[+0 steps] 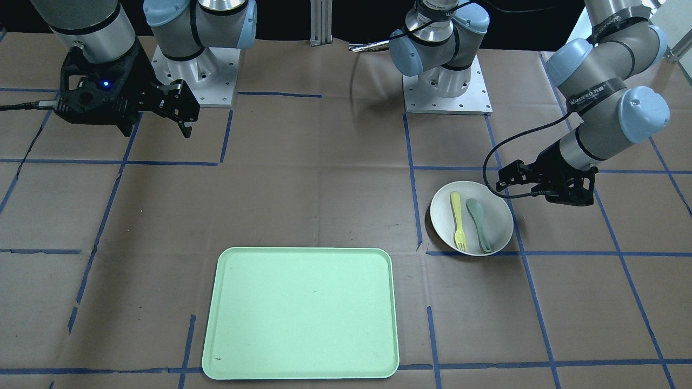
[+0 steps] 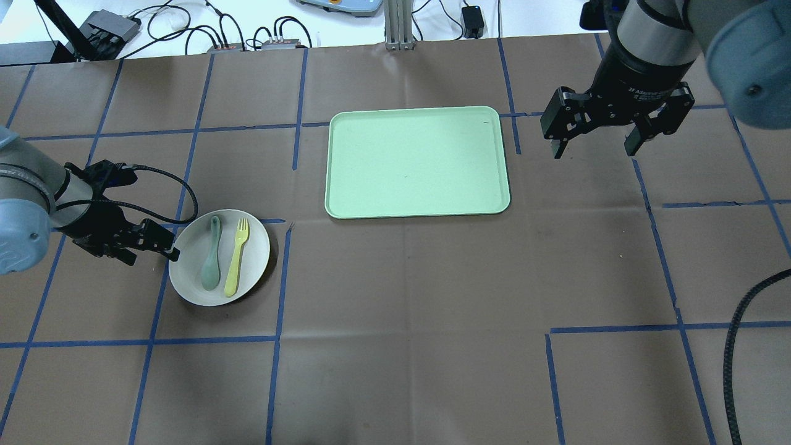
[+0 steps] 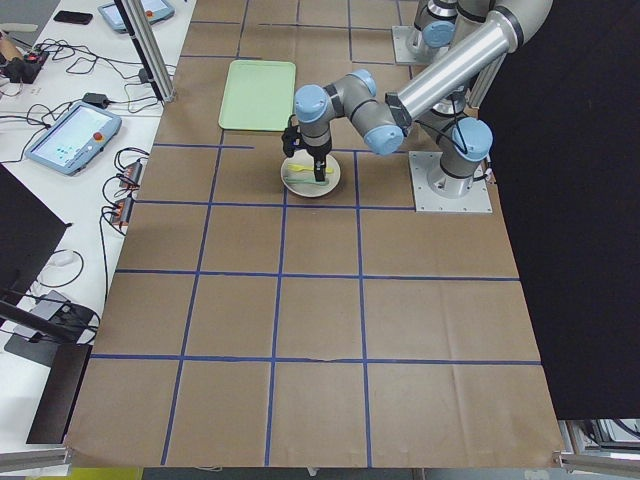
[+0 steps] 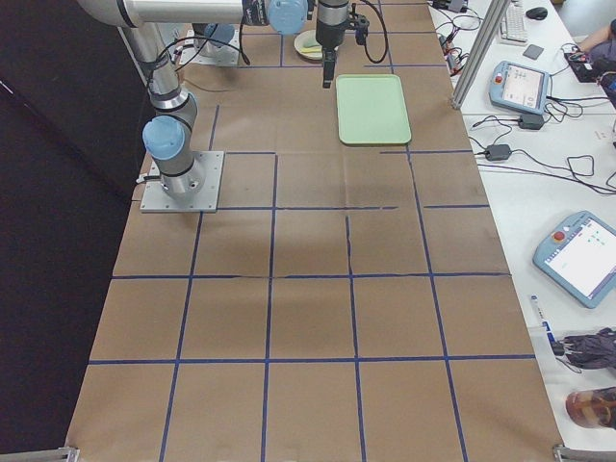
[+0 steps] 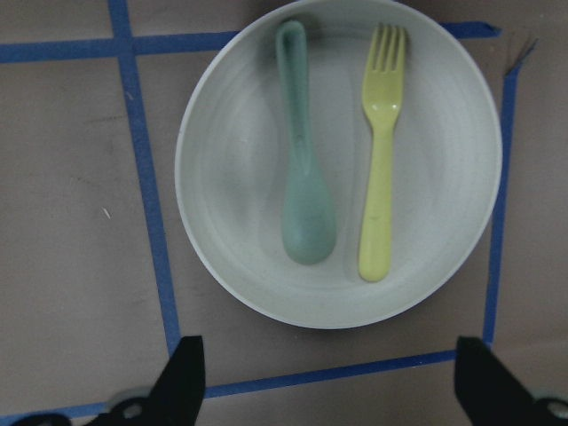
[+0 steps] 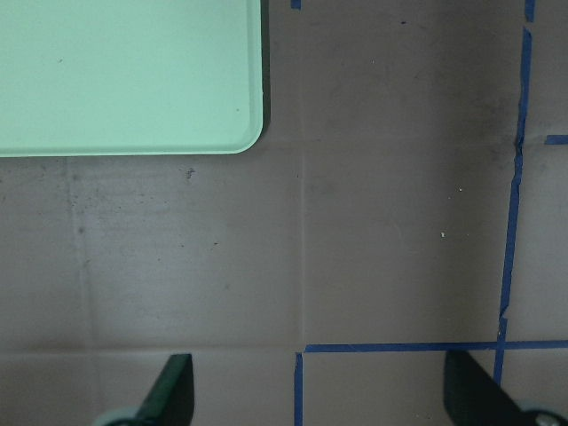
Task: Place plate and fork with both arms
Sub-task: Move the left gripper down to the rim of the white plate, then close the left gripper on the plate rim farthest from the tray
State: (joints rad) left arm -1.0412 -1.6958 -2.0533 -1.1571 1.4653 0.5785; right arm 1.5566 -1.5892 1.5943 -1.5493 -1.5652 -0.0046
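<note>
The off-white plate (image 2: 253,247) sits on the table at my left, also in the front view (image 1: 443,213) and the left wrist view (image 5: 444,177). The pale-yellow fork (image 2: 236,256) (image 1: 458,221) (image 5: 382,160) lies in it beside a grey-green spoon (image 2: 211,253). My left gripper (image 2: 157,244) (image 1: 506,179) (image 5: 328,373) is open and empty, just off the plate's outer edge. My right gripper (image 2: 594,145) (image 1: 186,116) (image 6: 317,382) is open and empty, above the table to the right of the tray.
The mint-green tray (image 2: 417,162) (image 1: 300,313) (image 6: 124,71) lies at the middle of the table's far side, with nothing on it. Blue tape lines cross the brown table cover. Cables and devices lie beyond the far edge.
</note>
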